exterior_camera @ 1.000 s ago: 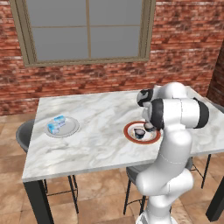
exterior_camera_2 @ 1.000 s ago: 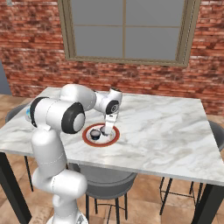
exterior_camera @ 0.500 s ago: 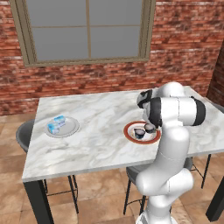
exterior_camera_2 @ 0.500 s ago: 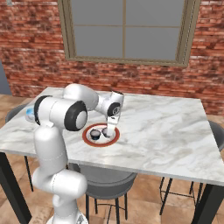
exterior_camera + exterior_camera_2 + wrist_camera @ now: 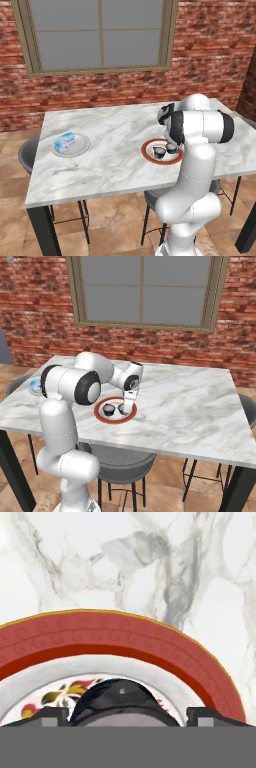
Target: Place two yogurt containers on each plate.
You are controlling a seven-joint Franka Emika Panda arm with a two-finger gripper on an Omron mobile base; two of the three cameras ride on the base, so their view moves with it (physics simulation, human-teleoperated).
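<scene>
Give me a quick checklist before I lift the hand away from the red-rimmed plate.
1. Both dark yogurt cups on the red-rimmed plate: ok, one on the left and the other beside the fingers.
2. Both light blue packages on the grey plate: ok, they lie together on it.
3. Hand released: cannot tell; the hand view shows a dark cup between the fingertips, contact unclear.
4. Cup upright: cannot tell at this size.
5. Space above the hand for a straight lift: ok, nothing overhangs it.
</scene>
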